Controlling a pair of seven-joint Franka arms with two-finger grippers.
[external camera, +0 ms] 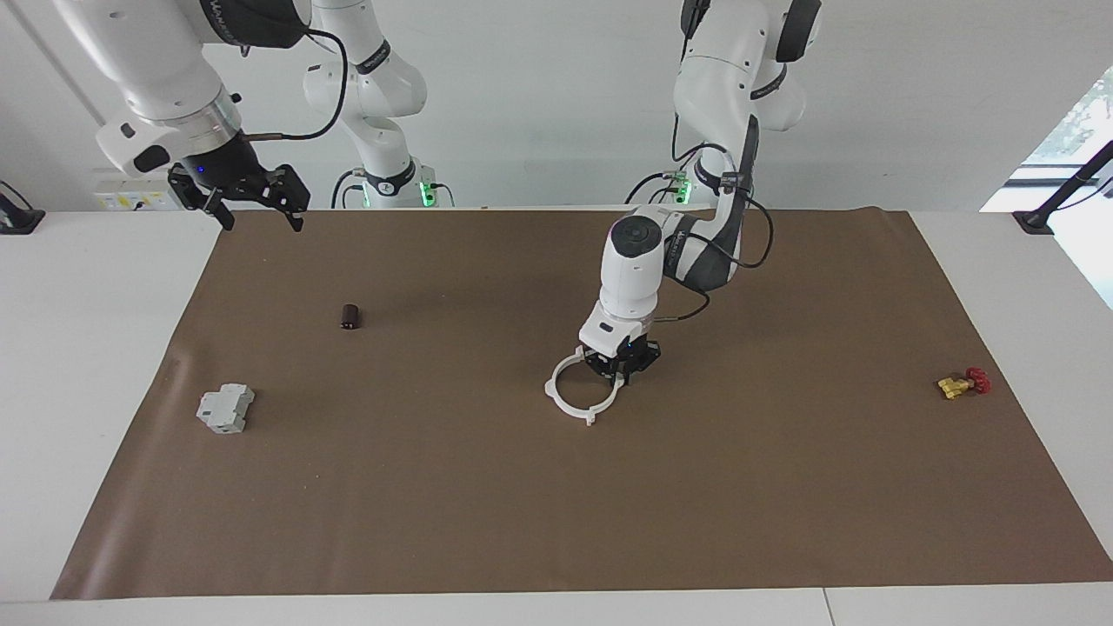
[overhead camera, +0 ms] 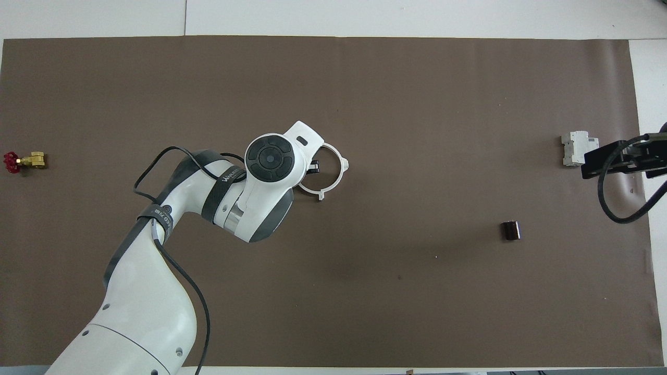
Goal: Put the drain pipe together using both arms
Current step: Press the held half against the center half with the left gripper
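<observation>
The drain pipe (external camera: 565,405) lies as one white ring with small tabs in the middle of the brown mat; it also shows in the overhead view (overhead camera: 340,177). My left gripper (external camera: 619,372) points down onto the ring's rim at the side toward the left arm's end and is shut on it. In the overhead view the left wrist hides most of that gripper (overhead camera: 311,167). My right gripper (external camera: 254,207) is open and empty, raised over the mat's edge at the right arm's end, and waits; it also shows in the overhead view (overhead camera: 620,156).
A grey blocky part (external camera: 225,409) (overhead camera: 577,148) lies toward the right arm's end. A small dark cylinder (external camera: 350,316) (overhead camera: 510,230) lies nearer to the robots than it. A yellow valve with a red handle (external camera: 963,383) (overhead camera: 23,161) lies at the left arm's end.
</observation>
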